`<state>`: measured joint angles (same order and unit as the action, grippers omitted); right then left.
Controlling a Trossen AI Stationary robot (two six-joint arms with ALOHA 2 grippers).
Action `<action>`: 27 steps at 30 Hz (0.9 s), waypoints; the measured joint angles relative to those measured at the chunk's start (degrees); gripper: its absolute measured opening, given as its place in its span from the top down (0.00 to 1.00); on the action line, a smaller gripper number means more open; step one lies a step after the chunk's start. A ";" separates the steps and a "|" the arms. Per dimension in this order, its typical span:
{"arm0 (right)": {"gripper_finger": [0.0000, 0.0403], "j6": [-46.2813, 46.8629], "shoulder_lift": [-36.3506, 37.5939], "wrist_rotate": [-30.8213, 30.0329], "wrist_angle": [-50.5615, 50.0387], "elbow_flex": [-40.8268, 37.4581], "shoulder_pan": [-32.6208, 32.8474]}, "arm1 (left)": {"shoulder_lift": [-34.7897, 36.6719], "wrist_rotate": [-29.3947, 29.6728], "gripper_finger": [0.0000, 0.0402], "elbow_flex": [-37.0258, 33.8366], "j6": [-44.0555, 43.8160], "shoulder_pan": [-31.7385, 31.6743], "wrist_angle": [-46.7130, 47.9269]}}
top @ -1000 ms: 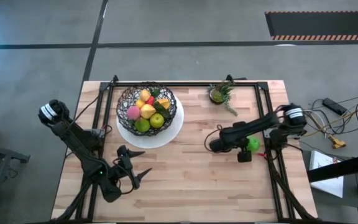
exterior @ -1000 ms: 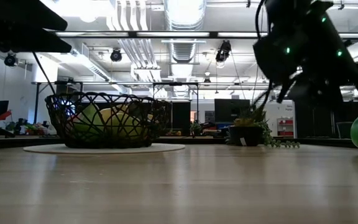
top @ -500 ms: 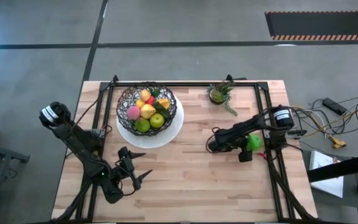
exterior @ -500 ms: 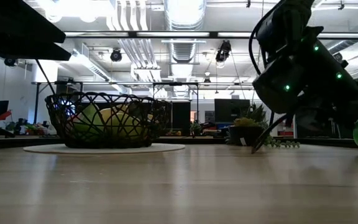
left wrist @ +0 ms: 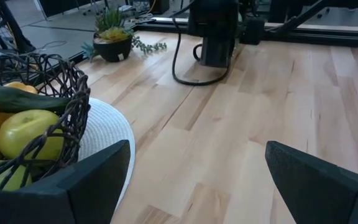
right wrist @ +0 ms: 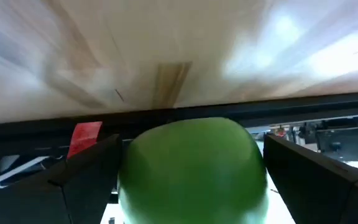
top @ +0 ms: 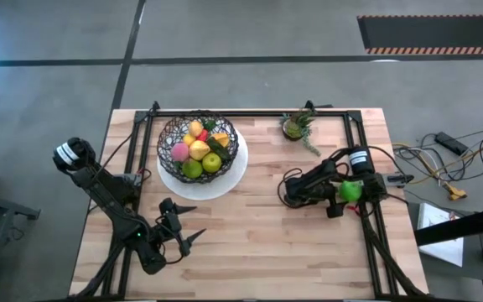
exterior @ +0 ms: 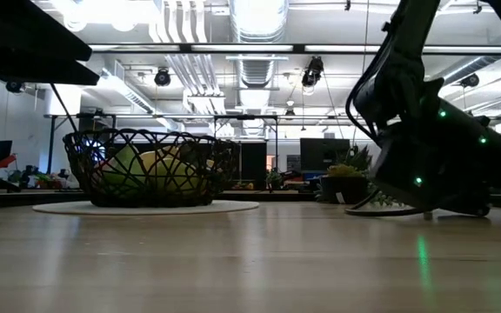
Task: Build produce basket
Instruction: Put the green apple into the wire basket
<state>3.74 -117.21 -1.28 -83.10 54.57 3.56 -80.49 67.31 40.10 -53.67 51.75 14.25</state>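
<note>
Toward the right edge of the overhead frame, the right tool [top: 348, 190] lies low over the worktop [top: 258, 243], its two fingers spread wide on either side of a green apple [top: 350, 190]. The wrist picture shows that apple [right wrist: 192, 168] sitting between the finger [right wrist: 73, 180] on one side and its partner on the other, with no clear gap on either side, though whether they touch it cannot be told. At table height, the right arm fills the right part of the frame, close to the wood.

At the upper left of the overhead frame stands the basket [top: 170, 134] on a white plate [top: 235, 172]. It holds the rest of the produce: a yellow lemon [top: 199, 150], a pink peach [top: 179, 152], two green fruits [top: 212, 163], a red piece and a dark green piece near the far rim.

At the lower left, the left tool [top: 187, 225] hangs above bare wood with its fingers wide apart, holding nothing, well apart from the basket. A small potted plant [top: 295, 126] stands near the top edge, right of centre
</note>
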 joint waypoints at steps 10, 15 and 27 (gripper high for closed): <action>0.16 -0.17 -0.75 0.56 1.12 -1.29 -2.50 | 0.00 -0.94 0.11 0.00 -0.03 0.00 -0.31; 0.27 -0.10 2.25 0.32 1.48 -1.30 -2.47 | 0.00 -1.05 0.11 0.00 -0.04 0.00 -0.34; 0.30 1.08 11.15 0.69 1.89 2.99 -0.14 | 0.00 -1.09 0.11 0.04 -0.04 0.00 -0.42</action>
<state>4.82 -106.06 -0.59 -81.21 57.56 3.43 -80.49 66.22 40.14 -53.71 51.75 13.82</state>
